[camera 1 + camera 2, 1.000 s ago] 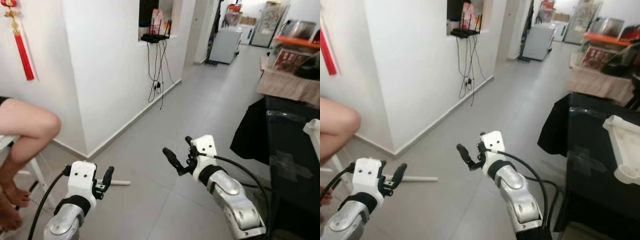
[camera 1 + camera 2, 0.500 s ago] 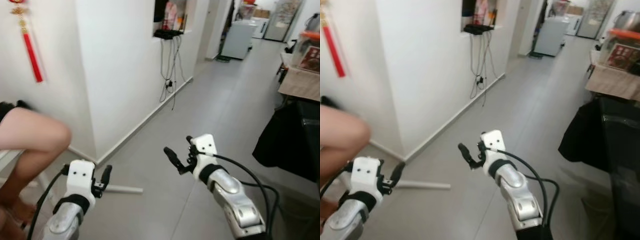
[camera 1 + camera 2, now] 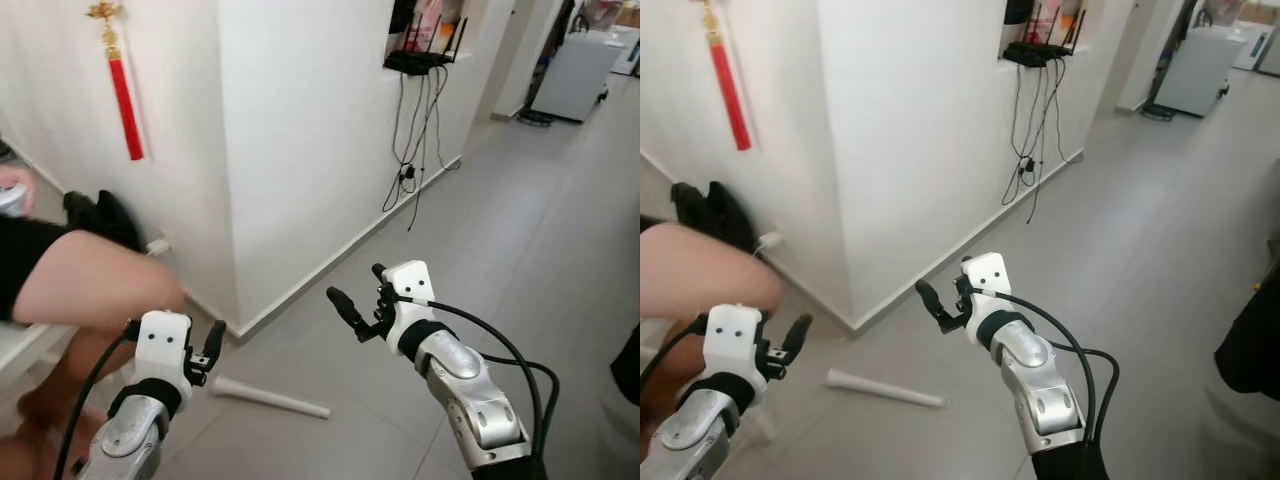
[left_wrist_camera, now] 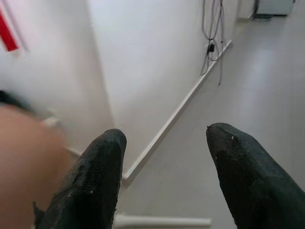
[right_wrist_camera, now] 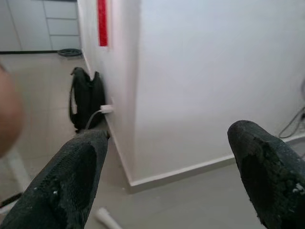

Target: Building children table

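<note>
A white table leg [image 3: 268,398] is seen on the floor [image 3: 520,230] at lower centre, both the left gripper [image 3: 212,347] and right gripper [image 3: 357,309] held empty with jaws apart; fetching it is judged next, stooping required.

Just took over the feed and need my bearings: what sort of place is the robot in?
Most likely a hallway in a home. A router sits in a wall niche with cables trailing down, a red tassel ornament hangs on the white wall, and a white table leg lies on the grey tiled floor beside a seated person.
</note>
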Motion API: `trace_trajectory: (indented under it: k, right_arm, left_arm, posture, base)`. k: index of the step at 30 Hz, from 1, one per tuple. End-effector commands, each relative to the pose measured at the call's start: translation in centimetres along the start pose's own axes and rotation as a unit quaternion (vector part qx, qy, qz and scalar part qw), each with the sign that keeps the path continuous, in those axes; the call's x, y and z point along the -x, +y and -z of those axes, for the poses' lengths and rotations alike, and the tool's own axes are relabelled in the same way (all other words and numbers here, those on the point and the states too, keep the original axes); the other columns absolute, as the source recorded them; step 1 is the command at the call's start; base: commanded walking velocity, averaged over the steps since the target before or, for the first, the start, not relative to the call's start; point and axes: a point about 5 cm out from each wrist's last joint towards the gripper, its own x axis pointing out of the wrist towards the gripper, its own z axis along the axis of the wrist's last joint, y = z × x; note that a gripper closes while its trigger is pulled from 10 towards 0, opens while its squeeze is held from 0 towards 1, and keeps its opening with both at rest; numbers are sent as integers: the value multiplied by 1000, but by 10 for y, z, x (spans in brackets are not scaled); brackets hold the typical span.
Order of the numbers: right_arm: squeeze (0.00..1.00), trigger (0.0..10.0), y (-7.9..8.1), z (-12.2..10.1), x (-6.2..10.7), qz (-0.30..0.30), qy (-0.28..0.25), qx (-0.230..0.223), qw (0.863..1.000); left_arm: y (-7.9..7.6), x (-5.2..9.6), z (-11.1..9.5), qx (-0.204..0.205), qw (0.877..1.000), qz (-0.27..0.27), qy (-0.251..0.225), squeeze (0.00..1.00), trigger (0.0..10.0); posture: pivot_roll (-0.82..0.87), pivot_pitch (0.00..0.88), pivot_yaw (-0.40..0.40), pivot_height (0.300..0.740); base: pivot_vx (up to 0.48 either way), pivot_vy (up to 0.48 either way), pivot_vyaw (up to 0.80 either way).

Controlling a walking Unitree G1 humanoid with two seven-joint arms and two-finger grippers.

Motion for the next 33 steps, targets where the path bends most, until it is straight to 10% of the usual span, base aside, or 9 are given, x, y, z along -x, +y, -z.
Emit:
trace_trajectory:
  k: [1,11,33]
  right_arm:
    - [0,10000,-6,4,4,8,13,-1,1000]
    - [0,10000,-6,4,6,1,11,-8,1000]
    - [0,10000,-4,3,6,-65,18,35,997]
  left_arm:
    - [-7,0,2,4,1000,11,5,0,10000]
    - [-9,3,3,9,1000,10,7,0,10000]
    - [-14,3,-1,2,1000,10,2,0,10000]
  posture:
    - [-16,0,-79,740]
    - [-14,0,-83,740]
    - [-4,0,-97,740]
  base:
    - [386,0,0]
    - [329,0,0]
    - [0,0,800]
